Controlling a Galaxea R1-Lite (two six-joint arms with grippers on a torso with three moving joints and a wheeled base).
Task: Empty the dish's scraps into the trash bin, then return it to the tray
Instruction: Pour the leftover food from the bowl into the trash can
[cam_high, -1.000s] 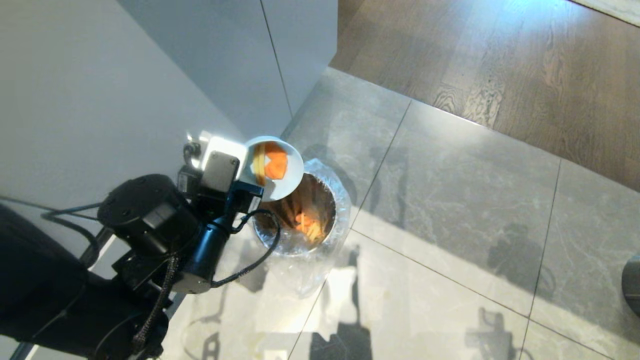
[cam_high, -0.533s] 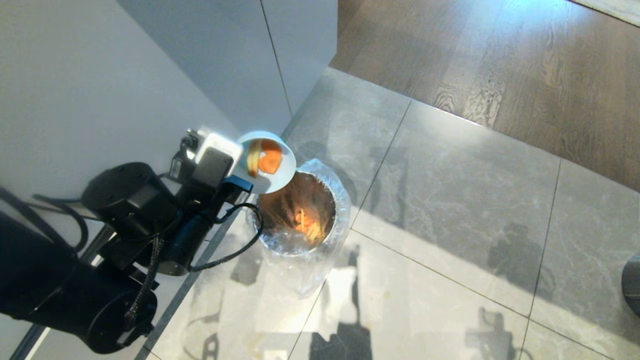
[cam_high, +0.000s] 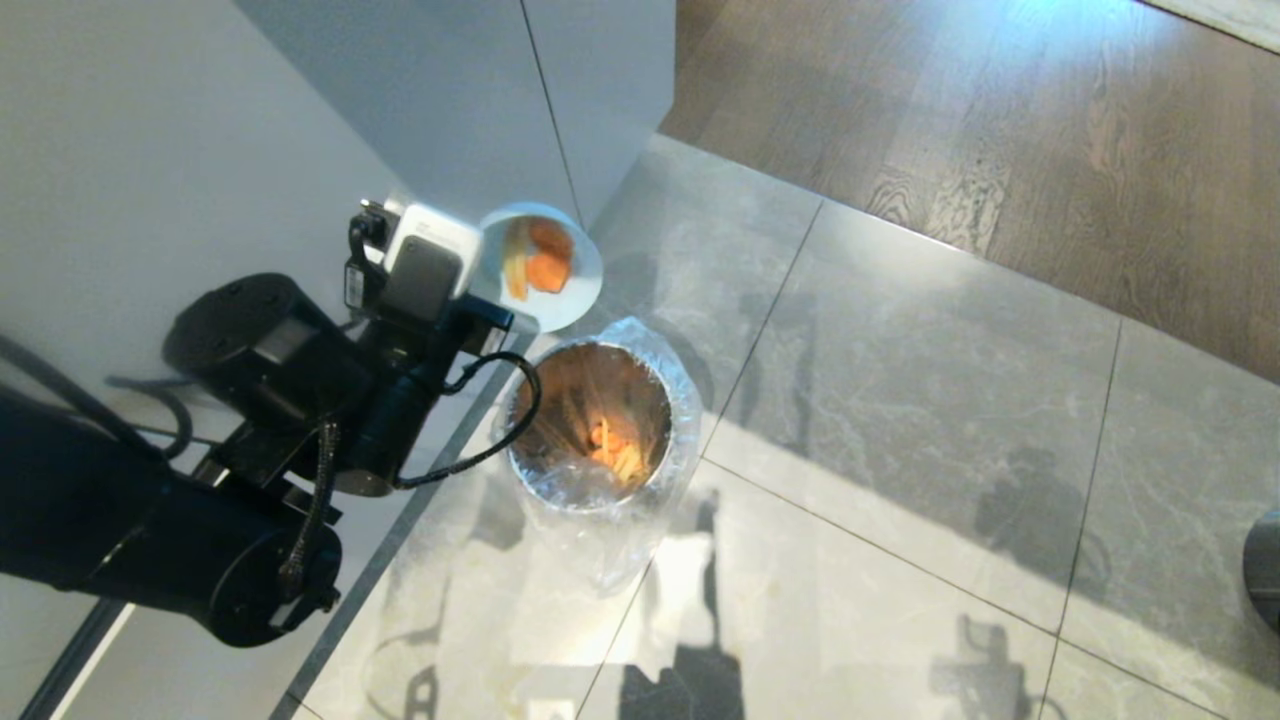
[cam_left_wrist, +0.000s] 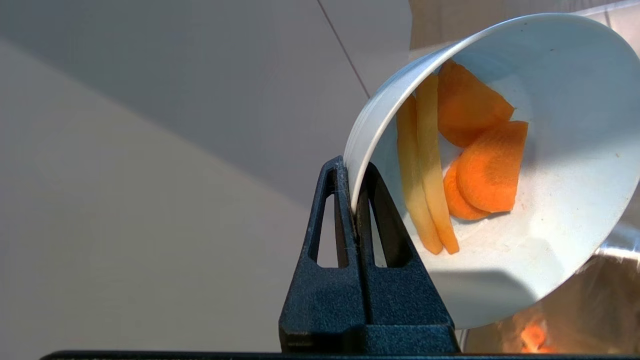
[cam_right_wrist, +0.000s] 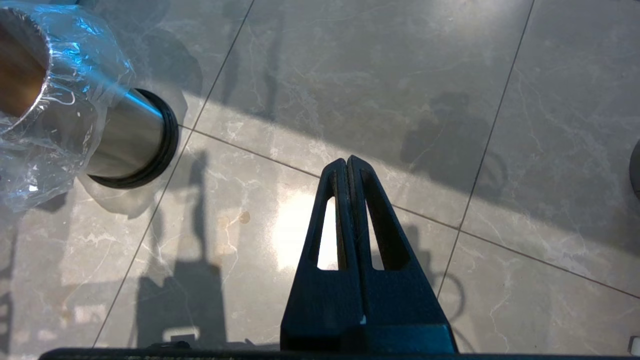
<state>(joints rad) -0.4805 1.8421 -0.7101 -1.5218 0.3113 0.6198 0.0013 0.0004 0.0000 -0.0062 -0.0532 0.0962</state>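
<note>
My left gripper (cam_left_wrist: 352, 170) is shut on the rim of the dish (cam_left_wrist: 550, 225), a small white bowl held tilted in the air. The scraps (cam_left_wrist: 480, 165), orange carrot slices and pale yellow strips, cling to its inner wall. In the head view the dish (cam_high: 565, 295) hangs just beyond the far rim of the trash bin (cam_high: 680, 420), next to the white cabinet. The bag-lined bin holds some orange and yellow bits at its bottom. My right gripper (cam_right_wrist: 347, 162) is shut and empty above the floor tiles, with the trash bin (cam_right_wrist: 125, 135) off to its side. The tray is out of view.
A white cabinet wall (cam_high: 300, 150) rises close behind the left arm and the dish. Grey floor tiles (cam_high: 900, 400) surround the bin, and wood flooring (cam_high: 1000, 120) lies beyond. A dark round object (cam_high: 1265, 570) shows at the right edge.
The left arm has carried the dish from over the bin's rim away toward the cabinet. The scraps are still in the dish. The right arm has not moved.
</note>
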